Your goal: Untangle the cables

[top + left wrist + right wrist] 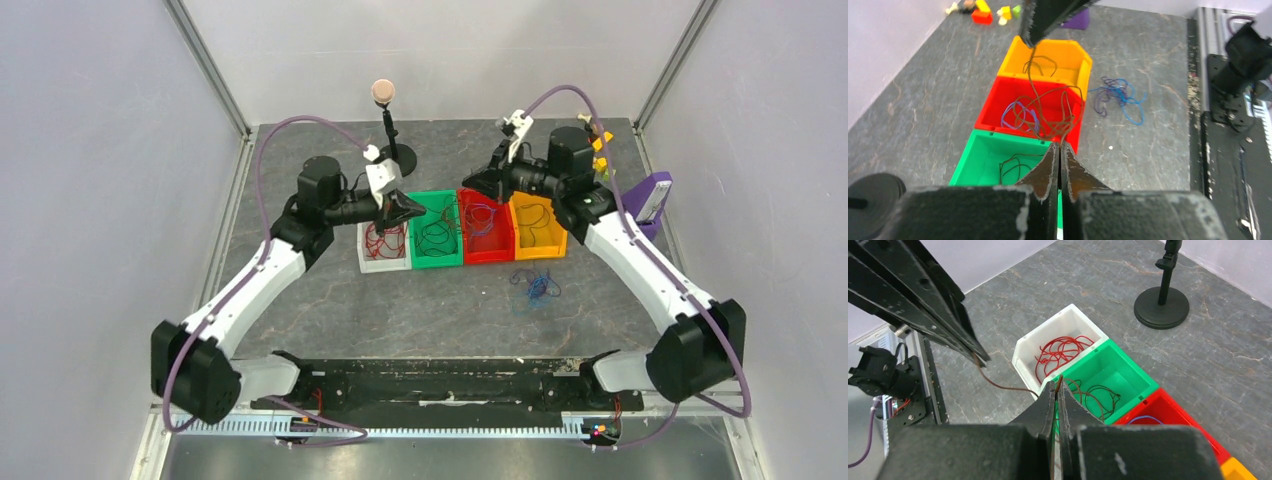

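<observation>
A thin brown cable (1003, 387) is stretched between my two grippers, above the row of bins. My left gripper (1058, 147) is shut on one end. My right gripper (1058, 383) is shut on the other end, whose tip pokes out between the fingers. The slack loops above the red bin (998, 102). In the top view the left gripper (422, 208) is over the green bin (437, 255) and the right gripper (468, 184) over the red bin (487, 250). Red cables (1060, 352) lie in the white bin, black cables (1010, 165) in the green, blue cables (1015, 112) in the red. A loose blue tangle (535, 285) lies on the table.
An orange bin (540, 240) ends the row on the right. A black stand with a round base (1161, 307) and a pink ball on top (382, 92) stands behind the bins. A purple object (652, 200) and small coloured toys (983, 12) sit at the far right.
</observation>
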Controlling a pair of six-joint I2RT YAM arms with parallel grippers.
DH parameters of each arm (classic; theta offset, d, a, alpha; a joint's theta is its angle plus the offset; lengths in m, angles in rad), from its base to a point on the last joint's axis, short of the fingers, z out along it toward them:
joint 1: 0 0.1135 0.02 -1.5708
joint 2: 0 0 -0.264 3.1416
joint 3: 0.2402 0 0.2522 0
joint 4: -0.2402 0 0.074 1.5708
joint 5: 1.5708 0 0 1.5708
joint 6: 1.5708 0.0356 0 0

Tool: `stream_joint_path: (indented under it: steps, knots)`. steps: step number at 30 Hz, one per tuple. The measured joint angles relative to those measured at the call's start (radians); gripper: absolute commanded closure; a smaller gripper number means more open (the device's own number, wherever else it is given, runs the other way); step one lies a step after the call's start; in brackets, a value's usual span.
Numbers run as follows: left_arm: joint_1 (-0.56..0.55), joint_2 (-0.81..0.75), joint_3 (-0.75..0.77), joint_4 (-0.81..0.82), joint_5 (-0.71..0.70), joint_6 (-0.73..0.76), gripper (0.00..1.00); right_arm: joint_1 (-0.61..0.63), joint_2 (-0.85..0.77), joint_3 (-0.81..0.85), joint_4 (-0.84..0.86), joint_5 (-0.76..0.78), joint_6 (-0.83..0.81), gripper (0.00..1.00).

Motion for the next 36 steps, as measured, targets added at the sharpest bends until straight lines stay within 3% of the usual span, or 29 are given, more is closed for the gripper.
stream_joint_path:
  steps: [10, 23, 24, 26, 28, 33, 36]
  knots:
    - [-0.007, 0.250, 0.023, 0.150, -0.191, -0.066, 0.98, 0.072, 0.219, -0.022, 0.146, 0.066, 0.006, 1.00]
    - [-0.029, 0.407, 0.024, 0.164, -0.384, 0.053, 0.98, 0.121, 0.429, -0.047, 0.264, 0.135, 0.017, 0.99]
    - [-0.032, 0.421, 0.024, 0.161, -0.395, 0.063, 0.95, 0.121, 0.434, -0.048, 0.268, 0.141, 0.017, 0.89]
    - [-0.035, 0.445, 0.032, 0.133, -0.404, 0.080, 0.69, 0.121, 0.441, -0.049, 0.273, 0.149, 0.015, 0.70]
    - [-0.035, 0.464, 0.052, 0.092, -0.404, 0.092, 0.51, 0.120, 0.443, -0.045, 0.254, 0.155, -0.001, 0.59]
    - [-0.035, 0.447, 0.100, 0.000, -0.383, 0.092, 0.28, 0.104, 0.420, -0.005, 0.138, 0.157, -0.055, 0.29]
    - [-0.033, 0.387, 0.110, -0.063, -0.366, 0.087, 0.24, 0.041, 0.333, -0.004, 0.020, 0.121, -0.087, 0.18]
